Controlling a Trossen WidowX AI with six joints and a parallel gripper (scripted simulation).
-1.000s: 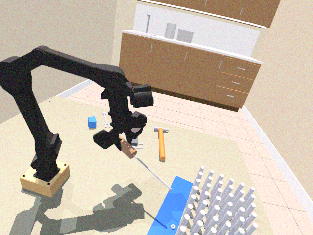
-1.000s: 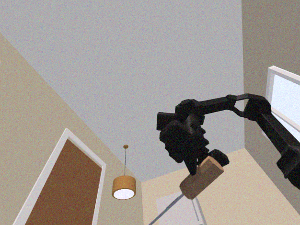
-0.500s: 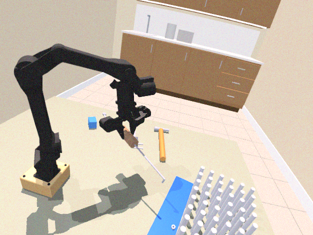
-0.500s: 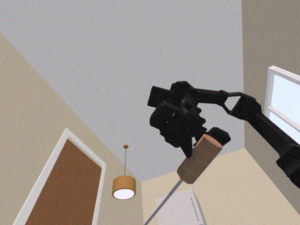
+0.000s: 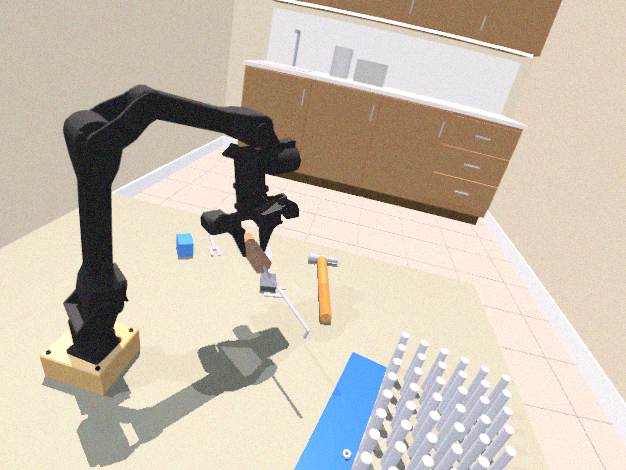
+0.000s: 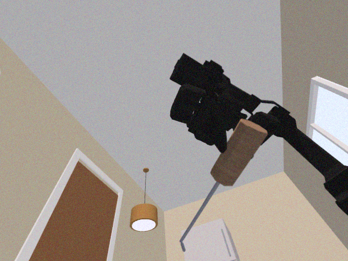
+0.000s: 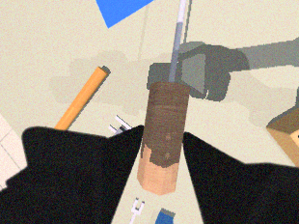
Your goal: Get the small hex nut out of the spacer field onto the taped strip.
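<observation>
The hex nut lies on the blue taped strip, in front of the standing metal spacers. The spacers stand upright in rows at the lower right of the top view. My gripper is shut on the wooden handle of the hook tool. It holds the tool in the air, away from the strip and the spacers. The tool's thin metal shaft slopes down to a short bent tip, above the table left of the strip. Part of the spacer field is cut off by the frame edge.
A hammer with an orange handle lies right of the gripper. A grey-headed pronged tool lies beneath the held tool. A small open-ended wrench and a blue cube lie behind.
</observation>
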